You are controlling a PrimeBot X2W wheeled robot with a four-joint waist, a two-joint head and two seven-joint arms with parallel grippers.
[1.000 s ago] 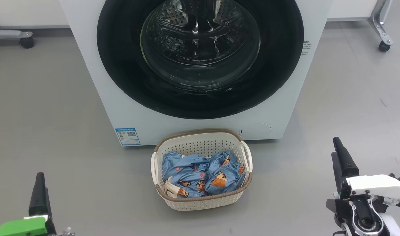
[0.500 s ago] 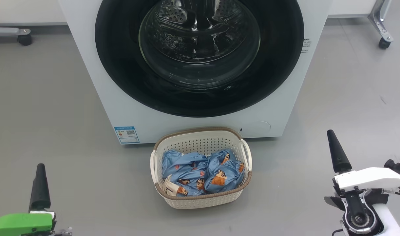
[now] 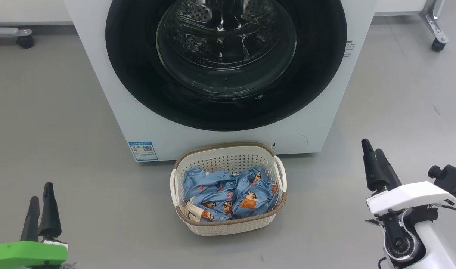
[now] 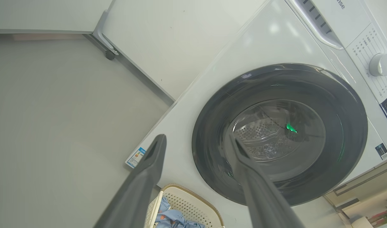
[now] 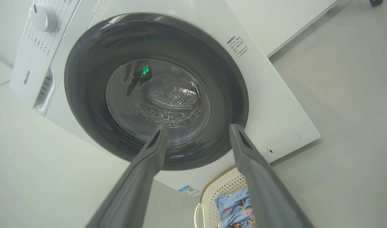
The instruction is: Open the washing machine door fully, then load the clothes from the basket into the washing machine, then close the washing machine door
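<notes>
Washing machine [image 3: 138, 123]: smooth white panels, slight sheen. Washing machine door [image 3: 226, 56]: glossy black rim, clear glass bowl with reflections. Drum [image 3: 198, 13] behind the glass: perforated bright metal. Basket [image 3: 228, 226]: matt cream plastic, perforated walls, brown woven-look rim. Clothes [image 3: 228, 194]: soft, crumpled printed cloth. Label sticker [image 3: 142, 150]: smooth, paper-like. Floor [image 3: 56, 119]: smooth grey, faintly scuffed. Left gripper [image 3: 41, 192] and right gripper [image 3: 371, 146]: matt dark fingers.

Head camera looks steeply down, near, at the washing machine door [image 3: 228, 112] and basket [image 3: 228, 228]; both wrist cameras share them, tilted, from opposite sides.
</notes>
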